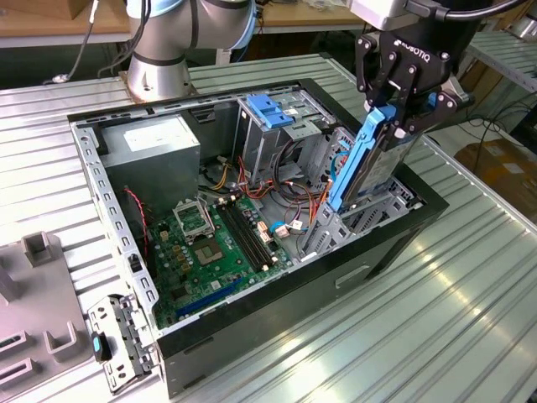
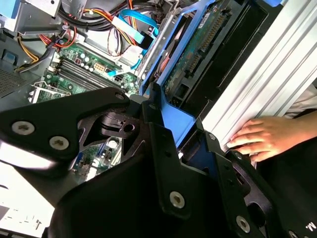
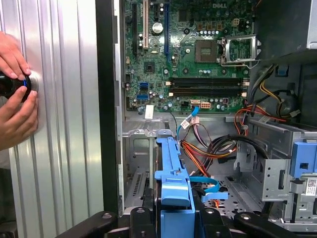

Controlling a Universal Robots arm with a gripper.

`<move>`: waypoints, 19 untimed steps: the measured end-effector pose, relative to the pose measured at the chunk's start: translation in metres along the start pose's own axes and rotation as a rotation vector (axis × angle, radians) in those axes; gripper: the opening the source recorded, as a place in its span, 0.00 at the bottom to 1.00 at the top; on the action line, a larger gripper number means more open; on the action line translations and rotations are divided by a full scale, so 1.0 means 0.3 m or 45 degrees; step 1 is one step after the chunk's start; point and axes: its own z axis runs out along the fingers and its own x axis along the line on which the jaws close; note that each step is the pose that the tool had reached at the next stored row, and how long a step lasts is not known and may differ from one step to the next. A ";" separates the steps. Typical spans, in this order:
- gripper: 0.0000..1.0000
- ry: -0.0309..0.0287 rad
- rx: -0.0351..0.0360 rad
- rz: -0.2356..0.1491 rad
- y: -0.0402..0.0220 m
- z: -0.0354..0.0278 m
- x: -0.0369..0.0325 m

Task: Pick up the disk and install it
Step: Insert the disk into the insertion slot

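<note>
Upper right of the exterior view, the black two-finger gripper (image 1: 393, 117) clamps the flat dark hard drive with bright blue plastic rails (image 1: 362, 168), tilted, its lower end at the metal bay (image 1: 323, 239) just inside the rim of the open black computer case (image 1: 277, 306). Coloured cables (image 1: 294, 200) crowd the drive's inner side.

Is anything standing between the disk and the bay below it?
Nothing visible does. The gripper holds the disk tilted, its lower end at the bay; the cables lie beside it.

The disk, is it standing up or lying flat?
Standing up, a bit tilted: the gripper holds the disk by its top, and its bottom dips into the computer case.
</note>
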 end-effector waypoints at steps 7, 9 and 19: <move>0.37 -0.0002 0.0001 0.000 0.000 0.007 0.000; 0.37 -0.0002 0.0001 0.000 0.000 0.007 0.000; 0.37 -0.0016 0.0001 0.000 0.006 0.056 -0.002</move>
